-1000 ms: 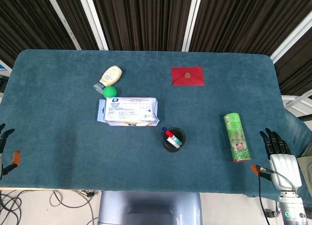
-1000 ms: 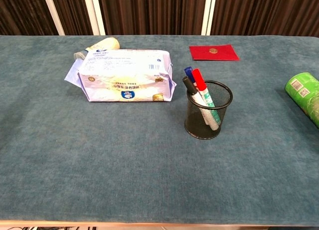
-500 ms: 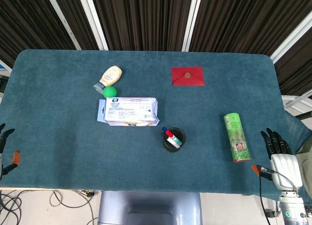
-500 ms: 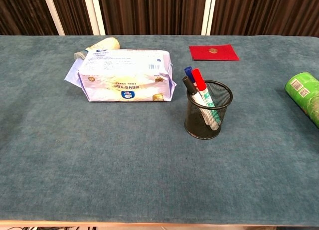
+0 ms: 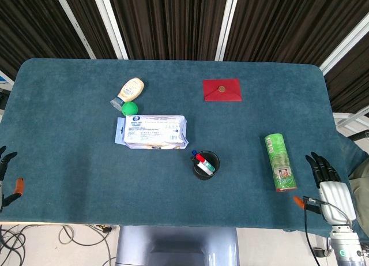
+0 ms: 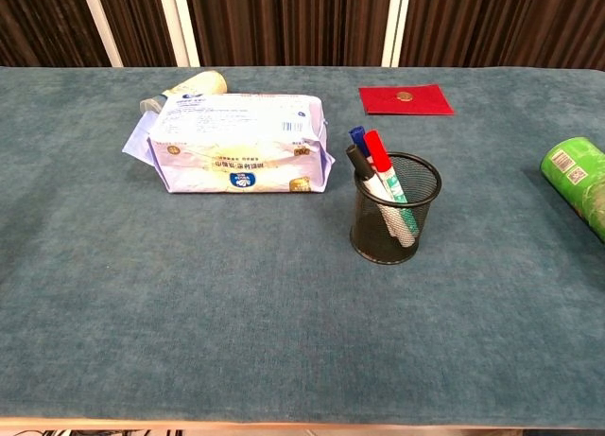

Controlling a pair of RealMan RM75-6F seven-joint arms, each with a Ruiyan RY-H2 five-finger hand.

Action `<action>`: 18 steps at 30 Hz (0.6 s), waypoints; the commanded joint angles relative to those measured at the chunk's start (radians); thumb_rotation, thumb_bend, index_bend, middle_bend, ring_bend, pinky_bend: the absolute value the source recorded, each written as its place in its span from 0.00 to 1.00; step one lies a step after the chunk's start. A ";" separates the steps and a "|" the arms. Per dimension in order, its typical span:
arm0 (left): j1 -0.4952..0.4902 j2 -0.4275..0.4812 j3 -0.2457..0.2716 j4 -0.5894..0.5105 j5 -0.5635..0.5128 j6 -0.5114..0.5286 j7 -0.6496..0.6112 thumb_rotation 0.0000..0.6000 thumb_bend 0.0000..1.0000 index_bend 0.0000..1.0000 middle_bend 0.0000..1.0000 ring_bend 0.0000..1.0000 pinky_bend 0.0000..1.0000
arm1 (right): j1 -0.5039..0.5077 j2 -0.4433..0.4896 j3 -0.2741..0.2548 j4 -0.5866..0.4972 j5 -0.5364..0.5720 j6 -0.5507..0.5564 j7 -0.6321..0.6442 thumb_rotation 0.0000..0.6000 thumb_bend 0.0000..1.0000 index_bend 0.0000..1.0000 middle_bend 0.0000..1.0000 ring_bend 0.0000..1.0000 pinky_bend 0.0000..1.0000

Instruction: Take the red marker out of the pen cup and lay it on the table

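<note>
Nothing of the job is done yet at my teal-covered bench [image 5: 69, 179]: the marker has not left its cup, and both lifting it out and laying it down remain ahead of me.

Far and left of centre lies a white pack of wipes [image 5: 154, 131], the biggest thing on the cloth, with a cream squeeze bottle [image 5: 131, 89] and a small green ball [image 5: 130, 108] just beyond it. A green canister [image 5: 279, 161] lies on its side toward the right, and a red envelope [image 5: 222, 89] sits far back, right of centre.

At the near right edge my right hand [image 5: 327, 178] hovers above the bench, fingers apart and holding nothing, well apart from the cup. My left hand [image 5: 7, 175] shows only as a sliver at the near left edge, its visible fingers spread and empty.

The black mesh pen cup [image 6: 395, 221] stands upright near the middle, just right of the wipes. Inside it the red marker [image 6: 378, 152] leans to the left, its cap poking above the rim beside a blue-capped pen [image 6: 357, 136] and a black-capped one [image 6: 357, 162].

I judge the reach toward the cup is the whole task still waiting.
</note>
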 commanded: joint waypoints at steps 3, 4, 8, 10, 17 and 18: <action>-0.004 -0.001 0.002 -0.001 0.004 -0.005 0.005 1.00 0.45 0.15 0.03 0.08 0.04 | 0.083 0.108 0.018 -0.052 -0.001 -0.132 0.125 1.00 0.20 0.06 0.00 0.04 0.16; -0.004 -0.002 0.002 -0.002 0.004 -0.006 0.007 1.00 0.45 0.15 0.03 0.08 0.04 | 0.107 0.125 0.031 -0.068 0.007 -0.161 0.145 1.00 0.21 0.07 0.00 0.04 0.16; -0.005 -0.002 0.002 -0.003 0.003 -0.007 0.007 1.00 0.45 0.15 0.03 0.08 0.04 | 0.189 0.151 0.085 -0.096 0.055 -0.260 0.203 1.00 0.25 0.13 0.00 0.04 0.16; -0.005 -0.003 0.002 -0.003 0.001 -0.008 0.007 1.00 0.45 0.15 0.03 0.08 0.04 | 0.230 0.144 0.110 -0.098 0.092 -0.311 0.201 1.00 0.28 0.15 0.00 0.04 0.16; -0.007 -0.003 -0.001 -0.002 -0.010 -0.014 0.005 1.00 0.45 0.15 0.03 0.08 0.04 | 0.348 0.089 0.163 -0.126 0.218 -0.471 0.197 1.00 0.46 0.28 0.00 0.04 0.16; -0.007 -0.003 -0.001 -0.002 -0.010 -0.014 0.005 1.00 0.45 0.15 0.03 0.08 0.04 | 0.360 0.078 0.168 -0.128 0.232 -0.482 0.189 1.00 0.46 0.30 0.00 0.04 0.16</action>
